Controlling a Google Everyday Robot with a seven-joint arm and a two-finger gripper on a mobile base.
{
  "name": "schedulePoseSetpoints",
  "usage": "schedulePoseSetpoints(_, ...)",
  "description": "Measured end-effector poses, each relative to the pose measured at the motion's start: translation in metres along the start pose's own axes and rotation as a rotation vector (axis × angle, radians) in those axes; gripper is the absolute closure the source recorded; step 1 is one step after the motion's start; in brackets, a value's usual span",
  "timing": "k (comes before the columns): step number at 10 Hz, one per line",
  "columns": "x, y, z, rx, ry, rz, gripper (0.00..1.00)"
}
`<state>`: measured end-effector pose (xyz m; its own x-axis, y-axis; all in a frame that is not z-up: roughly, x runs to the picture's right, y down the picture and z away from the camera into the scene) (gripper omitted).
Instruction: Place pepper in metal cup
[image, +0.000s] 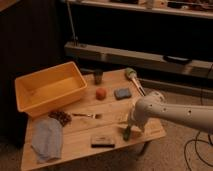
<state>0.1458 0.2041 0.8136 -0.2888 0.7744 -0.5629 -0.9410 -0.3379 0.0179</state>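
Wooden table (114, 119) carries yellow bin (50, 90), metal cup (98, 76), orange (101, 93), sponge (122, 93), brush (86, 116), cloth (46, 140); tool (129, 130) low at front-right.

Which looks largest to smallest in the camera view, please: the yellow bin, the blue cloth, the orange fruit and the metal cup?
1. yellow bin
2. blue cloth
3. orange fruit and metal cup: they look alike, so unranked.
The pincer is over the pepper near the table front right edge.

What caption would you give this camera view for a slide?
Robot's open gripper is down at the green pepper near the table's front edge; the metal cup stands at the back.
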Motion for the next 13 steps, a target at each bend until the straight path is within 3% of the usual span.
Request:
schedulePoseSetpoints(6,-0.022,0.008,0.014,0.06,-0.042,0.023,0.2)
schedulePoseSetpoints(10,-0.027,0.003,0.03,0.088,-0.022,0.034,0.2)
schedulePoseSetpoints(12,-0.028,0.003,0.036,0.089,-0.01,0.037,0.3)
schedulePoseSetpoints(13,-0.027,0.005,0.038,0.092,-0.001,0.031,0.42)
